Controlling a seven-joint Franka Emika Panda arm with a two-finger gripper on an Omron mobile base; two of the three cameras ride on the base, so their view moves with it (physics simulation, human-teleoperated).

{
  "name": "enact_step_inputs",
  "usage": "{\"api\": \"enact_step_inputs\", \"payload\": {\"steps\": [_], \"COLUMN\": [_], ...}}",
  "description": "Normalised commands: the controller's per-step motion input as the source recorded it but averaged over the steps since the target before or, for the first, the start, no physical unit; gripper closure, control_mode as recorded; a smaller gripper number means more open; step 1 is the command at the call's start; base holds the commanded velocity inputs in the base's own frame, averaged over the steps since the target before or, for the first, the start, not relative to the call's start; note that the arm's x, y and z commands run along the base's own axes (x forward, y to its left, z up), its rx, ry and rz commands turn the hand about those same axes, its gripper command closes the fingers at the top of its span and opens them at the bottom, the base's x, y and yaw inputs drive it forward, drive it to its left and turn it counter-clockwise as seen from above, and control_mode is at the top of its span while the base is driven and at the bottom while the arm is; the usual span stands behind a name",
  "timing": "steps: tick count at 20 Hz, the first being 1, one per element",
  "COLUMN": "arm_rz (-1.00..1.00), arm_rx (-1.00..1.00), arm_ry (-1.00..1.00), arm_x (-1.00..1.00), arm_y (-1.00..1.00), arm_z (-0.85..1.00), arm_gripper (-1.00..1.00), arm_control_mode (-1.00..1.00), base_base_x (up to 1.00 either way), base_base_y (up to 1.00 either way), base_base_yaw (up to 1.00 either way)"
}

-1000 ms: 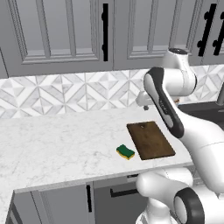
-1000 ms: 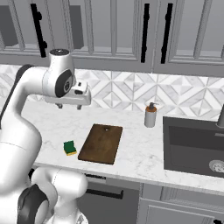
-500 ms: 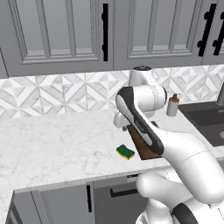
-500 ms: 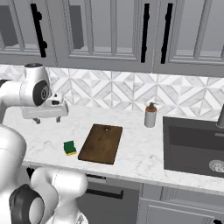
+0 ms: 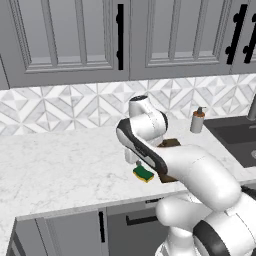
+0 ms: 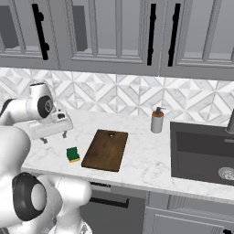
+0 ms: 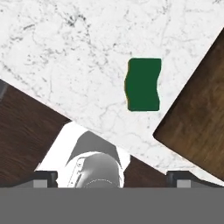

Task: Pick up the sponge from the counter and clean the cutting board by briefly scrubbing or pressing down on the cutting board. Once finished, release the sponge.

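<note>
White counter (image 6: 137,160) with sponge (image 7: 143,84) beside cutting board (image 6: 106,150), green-topped from above; pincer (image 6: 54,136) wide open, empty.

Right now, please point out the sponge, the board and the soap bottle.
sponge (image 7: 142,84), hand view, middle of its green top.
board (image 6: 105,149), right base view, centre of the brown wooden face.
soap bottle (image 6: 156,122), right base view, on its body below the pump.

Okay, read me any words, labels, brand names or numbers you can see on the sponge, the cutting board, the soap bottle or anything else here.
None can be read.
The sponge shows a plain green top.
The cutting board shows only wood grain and a hole.
The soap dispenser has no visible label.
The cabinet doors are blank.
</note>
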Motion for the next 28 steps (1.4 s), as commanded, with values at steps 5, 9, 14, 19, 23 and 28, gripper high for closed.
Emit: {"api": "enact_step_inputs", "payload": {"steps": [5,9,14,19,23,28], "arm_rz": [0.02,0.0,-0.02,-0.03,-0.05,-0.03], "arm_rx": [0.04,0.0,0.0,0.0,0.0,0.0], "arm_ry": [0.02,0.0,0.0,0.0,0.0,0.0], "arm_x": [0.6,0.49,0.3,0.1,0.0,0.0], "arm_y": [-0.06,0.0,-0.01,0.0,0.0,0.0], "arm_z": [-0.56,-0.69,-0.39,-0.2,-0.37,-0.27], "arm_gripper": [-1.0,-1.0,-1.0,-1.0,-1.0,-1.0], "arm_control_mode": [-1.0,-1.0,-1.0,-1.0,-1.0,-1.0], "base_base_x": [0.0,0.0,0.0,0.0,0.0,0.0], "base_base_y": [0.0,0.0,0.0,0.0,0.0,0.0], "base_base_yaw": [0.0,0.0,0.0,0.0,0.0,0.0]}}
